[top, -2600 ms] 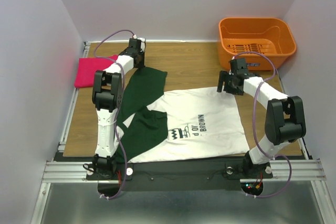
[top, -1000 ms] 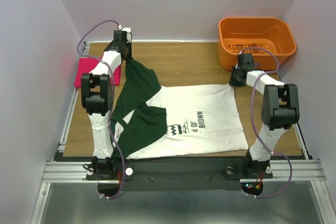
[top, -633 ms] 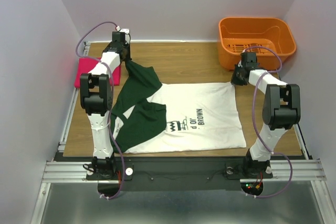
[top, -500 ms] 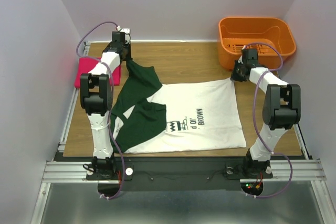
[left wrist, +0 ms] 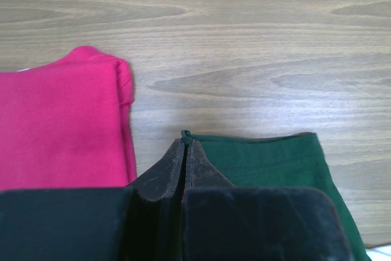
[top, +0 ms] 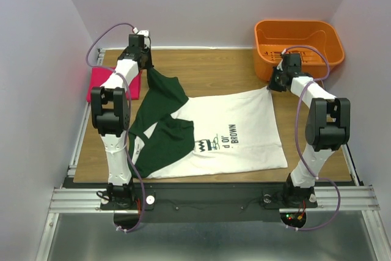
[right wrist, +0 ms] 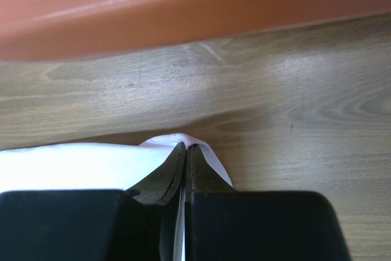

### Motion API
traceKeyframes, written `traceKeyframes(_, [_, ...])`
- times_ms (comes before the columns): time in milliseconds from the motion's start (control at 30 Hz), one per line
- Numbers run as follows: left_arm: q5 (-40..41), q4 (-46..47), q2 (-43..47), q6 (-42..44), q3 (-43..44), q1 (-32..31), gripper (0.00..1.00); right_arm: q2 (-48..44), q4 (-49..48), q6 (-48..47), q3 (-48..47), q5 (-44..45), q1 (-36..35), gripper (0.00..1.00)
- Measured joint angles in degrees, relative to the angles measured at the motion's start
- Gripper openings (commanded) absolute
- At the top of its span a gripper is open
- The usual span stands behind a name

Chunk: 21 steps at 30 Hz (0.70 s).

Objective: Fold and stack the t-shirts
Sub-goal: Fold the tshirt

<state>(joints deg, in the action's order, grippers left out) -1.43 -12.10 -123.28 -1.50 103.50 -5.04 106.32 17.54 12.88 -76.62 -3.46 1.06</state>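
Top external, white tee [top: 244, 132] flat, long axis left-right, green sleeves [top: 162, 145] leftward

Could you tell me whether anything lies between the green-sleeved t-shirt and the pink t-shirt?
Nothing visible does: only bare wooden table separates the green-sleeved t-shirt from the pink t-shirt; the left gripper pinches its sleeve corner.

The pink t-shirt [left wrist: 61, 120] runs past the edge.
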Motion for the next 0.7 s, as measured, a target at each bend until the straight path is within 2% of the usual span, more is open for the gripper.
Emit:
traceKeyframes(467, [0.94, -2.45, 10.67, -3.37, -6.23, 0.02, 0.00, -0.02, 0.02, 0.02, 0.57, -0.22, 0.00, 0.03])
traceKeyframes(700, [0.55, -3.74, 16.04, -4.76, -12.46, 0.02, 0.00, -1.84, 0.22, 0.50, 2.97, -0.42, 0.00, 0.03])
